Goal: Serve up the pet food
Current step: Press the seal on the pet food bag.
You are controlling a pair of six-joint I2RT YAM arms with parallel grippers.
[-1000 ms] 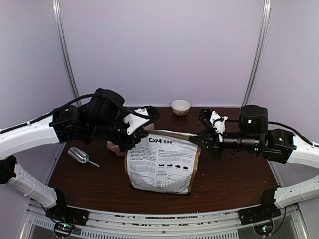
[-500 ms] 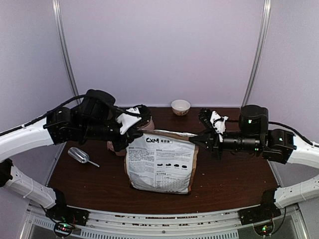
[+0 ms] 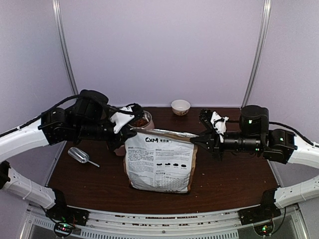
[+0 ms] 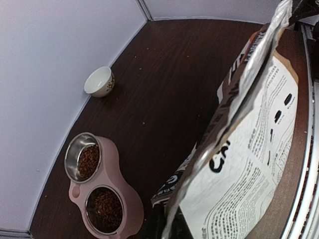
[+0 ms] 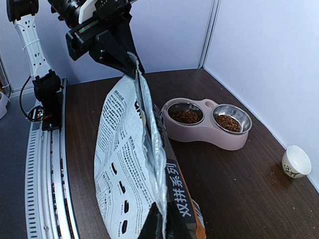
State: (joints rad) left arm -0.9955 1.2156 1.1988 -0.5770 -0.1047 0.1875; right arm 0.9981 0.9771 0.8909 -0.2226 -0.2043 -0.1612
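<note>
The white-and-brown pet food bag (image 3: 160,162) stands upright mid-table with its silver-lined top pinched flat. My left gripper (image 3: 127,133) is shut on the bag's top left corner, and my right gripper (image 3: 196,140) is shut on its top right corner. In the left wrist view the bag (image 4: 249,164) rises from my gripper (image 4: 172,226). In the right wrist view the bag (image 5: 124,164) rises from my gripper (image 5: 167,226). Brown kibble (image 4: 104,209) lies in both bowls of the pink feeder (image 4: 117,184). It shows too in the right wrist view (image 5: 187,116). Kibble inside the bag is hidden.
The pink feeder (image 3: 150,123) stands behind the bag's left corner, partly hidden by my left arm. A metal scoop (image 3: 79,155) lies at the left of the brown table (image 3: 224,174). A small white bowl (image 3: 180,106) stands at the back wall.
My left arm has moved left with the bag's corner, stretching the bag's top wider. One kibble-filled feeder bowl has come into view. The right arm has hardly moved.
</note>
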